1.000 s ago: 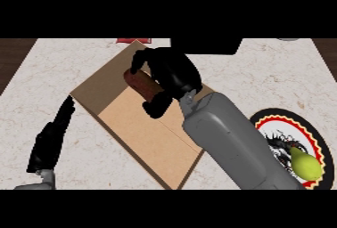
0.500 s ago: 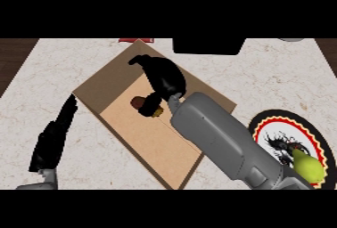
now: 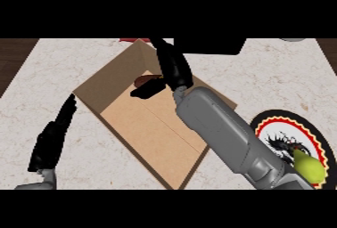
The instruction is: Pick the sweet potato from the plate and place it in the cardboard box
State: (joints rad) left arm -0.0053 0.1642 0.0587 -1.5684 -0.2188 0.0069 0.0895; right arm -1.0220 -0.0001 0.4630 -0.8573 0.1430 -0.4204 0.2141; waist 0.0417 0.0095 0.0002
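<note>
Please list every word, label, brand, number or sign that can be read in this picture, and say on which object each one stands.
There is no readable text in this view.
The cardboard box bears no print or label.
The plate has only a red, black and cream pattern, with no letters or numbers.

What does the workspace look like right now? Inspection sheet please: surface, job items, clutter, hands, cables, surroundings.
Surface: pale marbled counter top.
Job's things: reddish-brown sweet potato lies inside the open brown cardboard box, near its far end; round plate with red and black patterned rim sits at right, without the potato.
Clutter: yellow-green pear-shaped fruit on the plate.
Hands: right hand over the box's far end, fingers straight, thumb beside the potato, not curled round it; left hand open, resting on the counter left of the box.
Cables: nothing seen.
Surroundings: dark object at the counter's far edge; dark wood floor at left.
</note>
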